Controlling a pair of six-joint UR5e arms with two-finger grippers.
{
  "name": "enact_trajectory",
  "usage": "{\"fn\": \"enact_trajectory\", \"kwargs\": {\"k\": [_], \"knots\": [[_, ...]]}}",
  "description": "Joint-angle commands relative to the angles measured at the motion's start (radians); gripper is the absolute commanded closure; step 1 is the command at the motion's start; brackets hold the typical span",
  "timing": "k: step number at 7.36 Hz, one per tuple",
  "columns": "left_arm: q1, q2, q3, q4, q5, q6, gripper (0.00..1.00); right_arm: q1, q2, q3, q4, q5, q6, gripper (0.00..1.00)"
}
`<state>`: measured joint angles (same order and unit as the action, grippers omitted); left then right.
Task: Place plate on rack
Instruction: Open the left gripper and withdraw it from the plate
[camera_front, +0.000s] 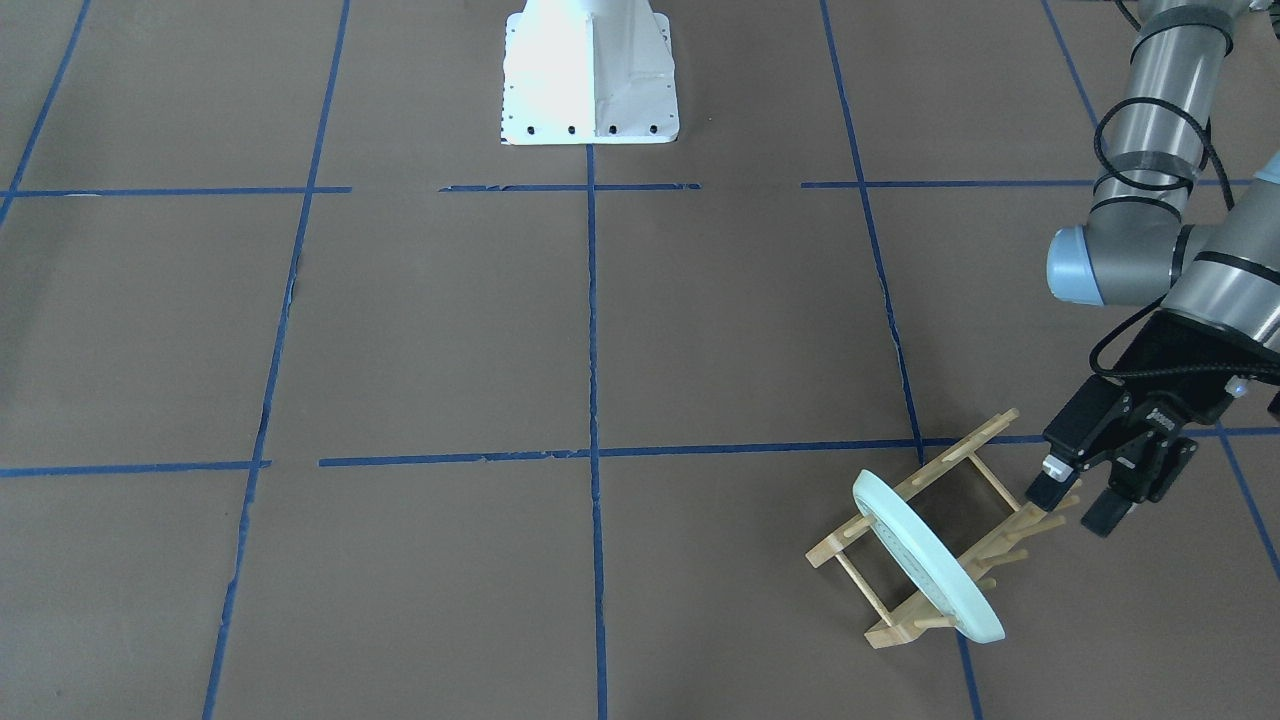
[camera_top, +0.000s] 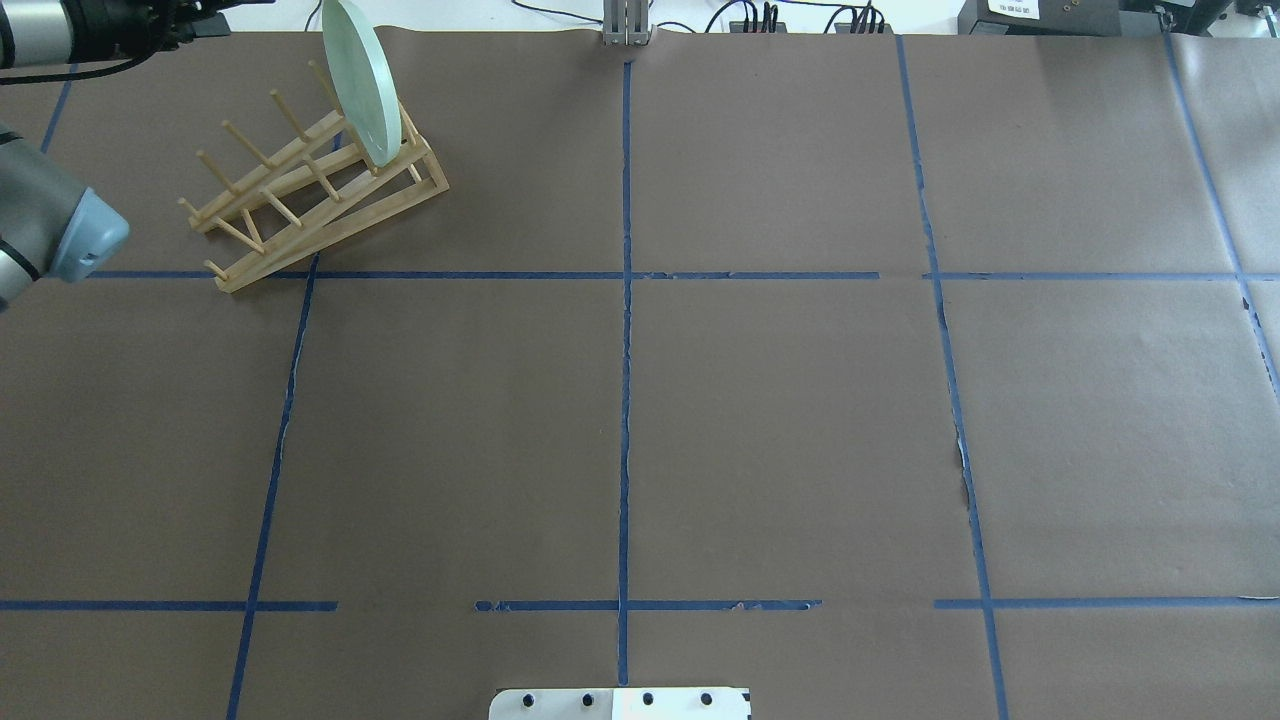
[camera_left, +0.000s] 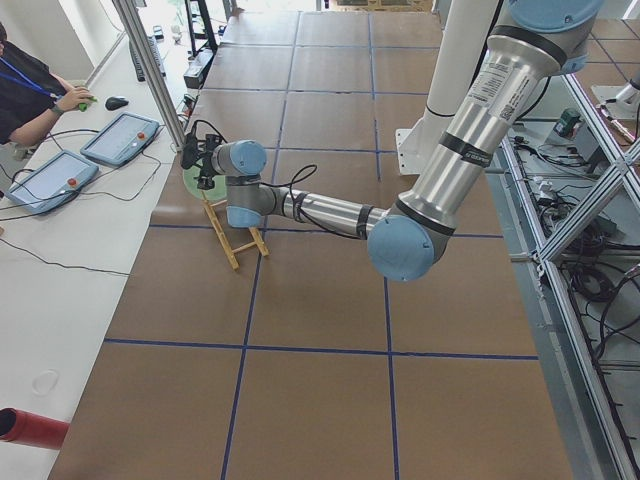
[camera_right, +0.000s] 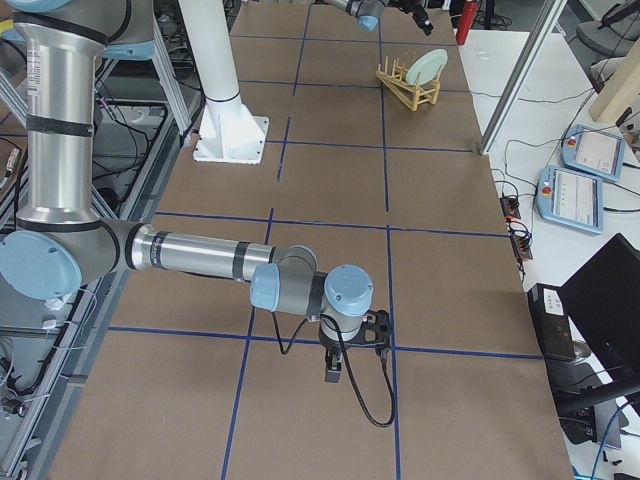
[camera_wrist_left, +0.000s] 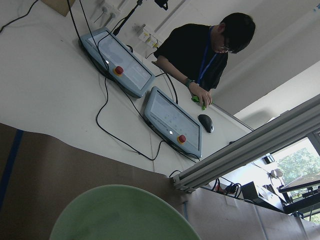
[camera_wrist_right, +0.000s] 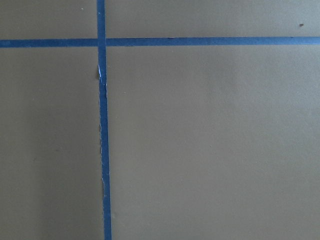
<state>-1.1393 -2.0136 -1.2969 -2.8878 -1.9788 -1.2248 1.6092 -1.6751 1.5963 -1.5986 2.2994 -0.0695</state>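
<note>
The pale mint-green plate (camera_front: 930, 560) stands on edge between the pegs at one end of the light-wood rack (camera_front: 975, 437), leaning a little. It also shows in the overhead view (camera_top: 362, 80) on the rack (camera_top: 330, 210) at the far left of the table. My left gripper (camera_front: 1078, 503) is open and empty, just beside the rack's other end and apart from the plate. The left wrist view shows the plate's top rim (camera_wrist_left: 120, 215) close below. My right gripper (camera_right: 335, 370) hovers low over bare paper, far from the rack; I cannot tell if it is open.
The white robot base (camera_front: 590, 80) stands mid-table at the robot's side. An operator (camera_wrist_left: 210, 55) sits beyond the table edge with two teach pendants (camera_wrist_left: 120, 62). An aluminium post (camera_wrist_left: 240, 150) stands near the rack. Blue tape lines grid the brown paper.
</note>
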Motion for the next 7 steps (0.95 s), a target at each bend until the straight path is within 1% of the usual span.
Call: {"fn": "enact_trajectory", "kwargs": {"k": [1, 2, 3, 4, 5, 6, 7], "knots": [[-0.080, 0.119, -0.140, 0.207, -0.073, 0.262, 0.00, 0.000, 0.000, -0.001, 0.000, 0.000, 0.001, 0.00], [-0.108, 0.159, -0.204, 0.336, -0.110, 0.384, 0.00, 0.000, 0.000, -0.001, 0.000, 0.000, 0.001, 0.00], [-0.106, 0.236, -0.307, 0.467, -0.114, 0.477, 0.00, 0.000, 0.000, -0.001, 0.000, 0.000, 0.001, 0.00], [-0.109, 0.284, -0.376, 0.580, -0.135, 0.589, 0.00, 0.000, 0.000, -0.001, 0.000, 0.000, 0.001, 0.00], [-0.126, 0.311, -0.403, 0.710, -0.181, 0.695, 0.00, 0.000, 0.000, -0.001, 0.000, 0.000, 0.001, 0.00], [-0.128, 0.297, -0.397, 0.839, -0.196, 0.706, 0.00, 0.000, 0.000, 0.001, 0.000, 0.000, -0.001, 0.00], [-0.132, 0.303, -0.404, 0.908, -0.198, 0.708, 0.00, 0.000, 0.000, -0.001, 0.000, 0.000, -0.001, 0.00]]}}
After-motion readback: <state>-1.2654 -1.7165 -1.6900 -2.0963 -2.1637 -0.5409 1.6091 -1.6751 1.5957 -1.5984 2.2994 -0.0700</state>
